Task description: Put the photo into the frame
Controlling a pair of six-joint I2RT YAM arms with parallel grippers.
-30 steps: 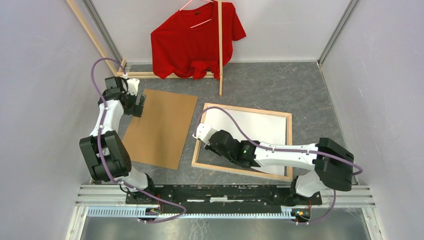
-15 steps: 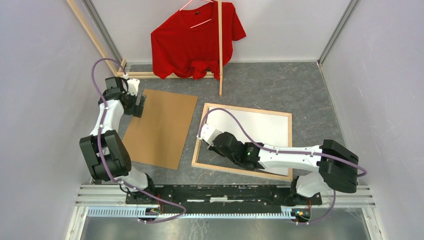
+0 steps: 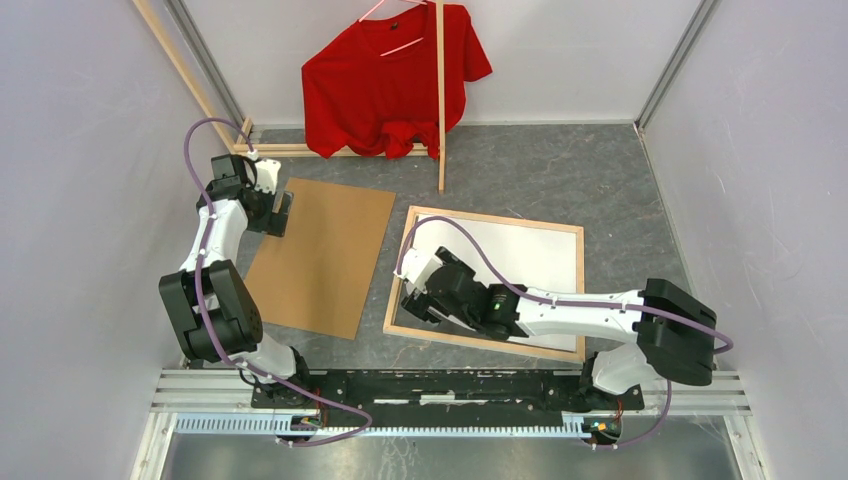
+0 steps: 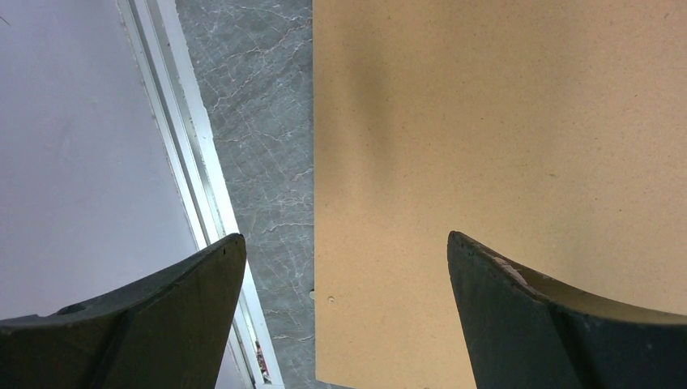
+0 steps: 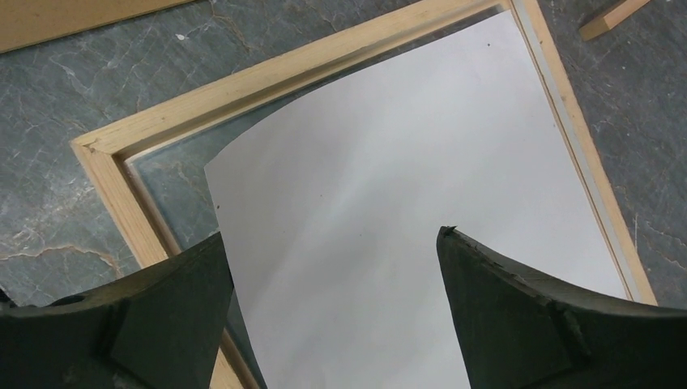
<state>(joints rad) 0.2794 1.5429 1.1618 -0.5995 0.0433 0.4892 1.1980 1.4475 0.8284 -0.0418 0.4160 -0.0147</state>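
Your right hand (image 5: 332, 235) has its fingers spread wide over the left end of the photo (image 5: 405, 162); whether it touches the paper, you cannot tell. The photo lies white back up inside the frame (image 5: 243, 97), with its long axis running left to right along the frame's. A strip of glass (image 5: 174, 182) shows past its near edge. The frame lies flat on the grey counter (image 3: 560, 170), bare wood up and slightly skewed. Your left hand (image 4: 344, 237), also spread, hangs over the left edge of the brown cardboard sheet (image 4: 502, 121) near its far corner. That sheet lies just beside the frame, not touching it.
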